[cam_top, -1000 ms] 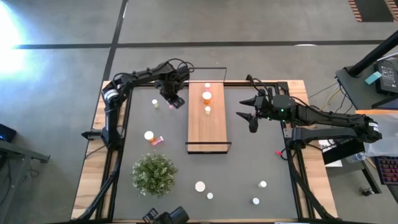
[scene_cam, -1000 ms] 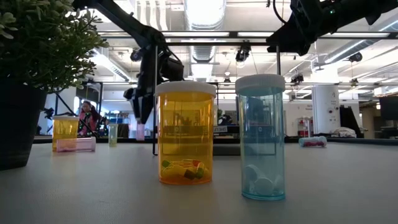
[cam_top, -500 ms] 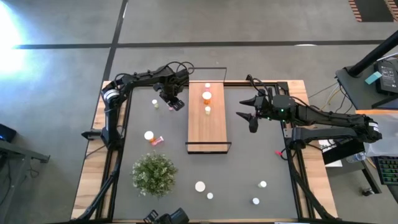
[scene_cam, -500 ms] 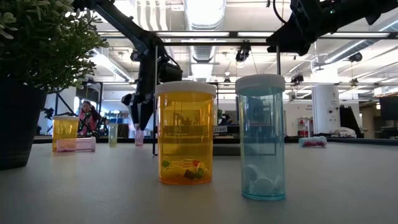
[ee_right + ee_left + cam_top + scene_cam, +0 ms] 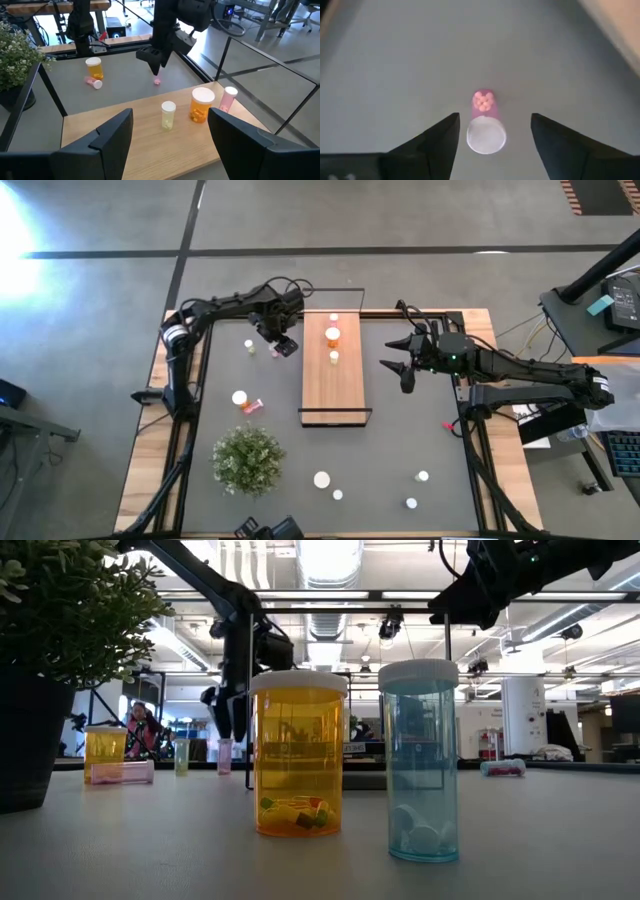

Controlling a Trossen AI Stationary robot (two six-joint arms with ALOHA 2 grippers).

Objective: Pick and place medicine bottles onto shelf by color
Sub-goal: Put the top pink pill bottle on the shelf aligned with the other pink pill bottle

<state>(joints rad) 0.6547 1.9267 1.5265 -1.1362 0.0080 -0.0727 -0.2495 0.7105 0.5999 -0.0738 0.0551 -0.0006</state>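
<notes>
My left tool (image 5: 492, 137) hangs wide over the pink bottle (image 5: 485, 131), which stands between its fingers; I'd descend centred before closing.

Dark grey mat (image 5: 400, 450) with scattered bottles (image 5: 322, 479), plant (image 5: 247, 459) and wooden shelf (image 5: 334, 385) bearing 3 bottles.

This is a robotics lab or open workshop hall, not a home. In the high view a wood-edged table (image 5: 155, 380) with a dark grey mat stands on bare grey concrete floor (image 5: 400, 220) marked with dark tape lines. At the right edge, a desk with a keyboard (image 5: 622, 452) and cables sits beside it. The low view looks into a wide room with exposed ceiling ducts (image 5: 330, 560), strip lights and metal framing; a person (image 5: 135, 725) sits far back at left. The right wrist view shows more workbenches (image 5: 75, 5) behind.
</notes>
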